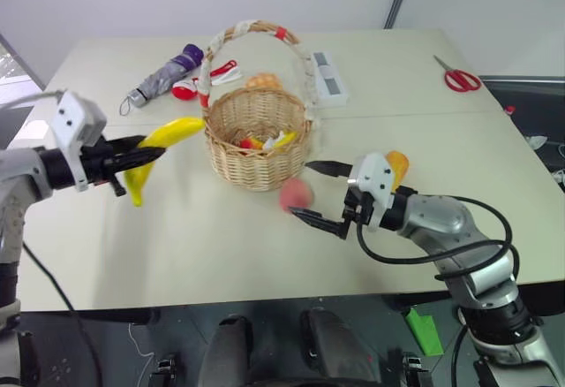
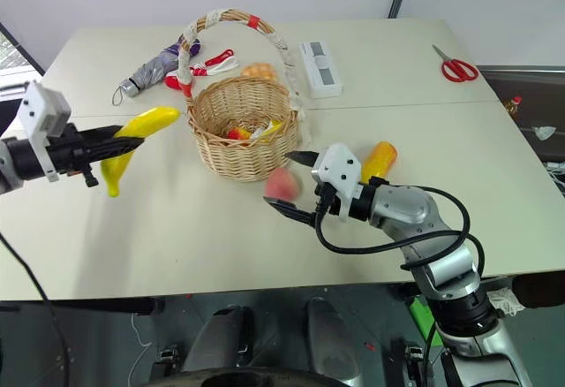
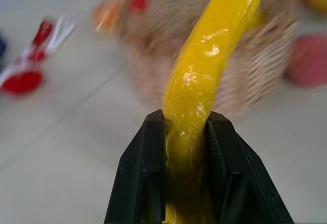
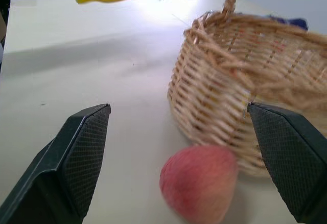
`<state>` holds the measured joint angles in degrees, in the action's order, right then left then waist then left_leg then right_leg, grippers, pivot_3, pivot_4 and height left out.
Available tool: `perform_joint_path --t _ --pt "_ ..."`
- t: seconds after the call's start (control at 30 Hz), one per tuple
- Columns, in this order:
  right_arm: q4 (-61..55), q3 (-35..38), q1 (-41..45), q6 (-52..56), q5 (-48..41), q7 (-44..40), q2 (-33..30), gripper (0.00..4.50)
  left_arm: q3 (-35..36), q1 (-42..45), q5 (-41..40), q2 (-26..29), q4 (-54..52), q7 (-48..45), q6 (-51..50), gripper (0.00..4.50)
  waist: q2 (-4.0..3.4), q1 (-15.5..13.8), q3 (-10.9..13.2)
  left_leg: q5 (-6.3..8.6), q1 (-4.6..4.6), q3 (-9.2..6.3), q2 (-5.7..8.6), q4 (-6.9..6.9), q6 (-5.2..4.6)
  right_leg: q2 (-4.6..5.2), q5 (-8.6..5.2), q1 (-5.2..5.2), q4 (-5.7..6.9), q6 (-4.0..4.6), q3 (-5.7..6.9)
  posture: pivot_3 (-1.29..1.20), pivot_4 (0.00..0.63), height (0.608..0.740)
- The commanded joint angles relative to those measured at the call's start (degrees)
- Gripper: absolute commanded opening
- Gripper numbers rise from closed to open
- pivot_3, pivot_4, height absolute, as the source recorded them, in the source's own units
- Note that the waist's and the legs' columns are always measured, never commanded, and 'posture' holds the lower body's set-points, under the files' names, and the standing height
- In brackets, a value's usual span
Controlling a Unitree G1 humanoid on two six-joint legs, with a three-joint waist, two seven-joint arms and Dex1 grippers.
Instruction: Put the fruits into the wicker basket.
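Observation:
My left gripper point(image 1: 134, 154) is shut on a long yellow banana point(image 1: 168, 133) and holds it in the air just left of the wicker basket point(image 1: 256, 153). In the left wrist view the banana point(image 3: 204, 70) runs up from between the black fingers point(image 3: 145, 173) toward the basket. A pink-red peach point(image 1: 296, 194) lies on the table against the basket's front right. My right gripper point(image 1: 299, 189) stands open to the right of it and above the table, neither finger touching it. The right wrist view shows the peach point(image 4: 199, 183) ahead of the wide-open fingers point(image 4: 82, 152). An orange-yellow mango point(image 1: 397, 166) lies behind the right wrist.
Small red and yellow items lie inside the basket. Behind it are a golden-brown bun point(image 1: 263, 80), a folded umbrella point(image 1: 163, 76), a red-and-white object point(image 1: 212, 78) and a white power strip point(image 1: 325, 76). Red-handled scissors point(image 1: 459, 78) lie at the far right.

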<state>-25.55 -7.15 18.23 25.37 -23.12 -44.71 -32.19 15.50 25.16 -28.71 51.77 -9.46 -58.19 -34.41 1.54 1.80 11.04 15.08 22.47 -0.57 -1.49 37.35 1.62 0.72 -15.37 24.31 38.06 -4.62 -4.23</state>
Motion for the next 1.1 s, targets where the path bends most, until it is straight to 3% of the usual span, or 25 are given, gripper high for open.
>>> perform_joint_path --t 0.03,0.23,0.4,0.63,0.87,1.1 --pt "0.9 1.3 2.7 -0.7 -0.4 -0.7 0.1 4.5 -8.3 9.5 2.4 -6.3 -5.2 8.6 -2.2 0.63 0.03 -0.6 0.0 0.0 0.0 -0.01 0.06 0.09 0.0 -0.05 0.01 -0.04 0.0 -0.01 0.0 0.0 0.15 0.74" --pt "1.3 0.9 3.5 -0.9 0.2 -0.4 0.7 4.5 -19.4 22.0 10.2 -15.7 3.0 15.7 -3.5 0.63 0.04 -0.2 0.0 0.05 0.04 0.0 0.19 0.02 -0.08 -0.13 0.03 0.08 0.0 -0.05 -0.06 0.0 0.15 0.74" --pt "-0.4 1.7 1.9 -0.6 0.6 1.5 0.7 4.5 -24.4 26.3 13.8 -16.5 10.0 12.6 -2.2 0.63 0.04 0.8 0.0 0.05 0.04 0.0 0.19 -0.05 -0.09 -0.14 0.02 0.14 0.02 -0.04 -0.08 0.0 0.15 0.74" --pt "-3.4 1.9 -0.9 0.8 0.2 4.2 0.6 4.5 -20.8 28.8 11.7 -17.9 13.6 11.4 -1.9 3.89 0.04 0.6 0.0 0.04 0.06 0.0 0.18 -0.02 -0.09 -0.13 0.02 0.14 0.04 -0.04 -0.08 0.0 0.15 0.74" --pt "1.3 -1.4 -0.1 6.1 1.8 7.4 2.8 4.5 -10.8 23.2 2.7 -16.2 6.8 7.3 -1.9 3.89 0.03 0.9 0.0 0.04 0.03 0.01 0.13 -0.01 -0.09 -0.13 0.03 0.14 0.06 -0.04 -0.08 0.0 0.15 0.74" --pt "9.9 -3.5 4.2 11.0 3.5 11.3 9.0 4.5 -3.7 4.3 -5.9 -6.7 -7.0 -1.6 -4.8 3.89 0.02 0.9 0.0 0.02 -0.01 0.05 -0.07 -0.03 -0.06 -0.12 0.03 0.14 0.09 -0.02 -0.1 0.0 0.15 0.74"
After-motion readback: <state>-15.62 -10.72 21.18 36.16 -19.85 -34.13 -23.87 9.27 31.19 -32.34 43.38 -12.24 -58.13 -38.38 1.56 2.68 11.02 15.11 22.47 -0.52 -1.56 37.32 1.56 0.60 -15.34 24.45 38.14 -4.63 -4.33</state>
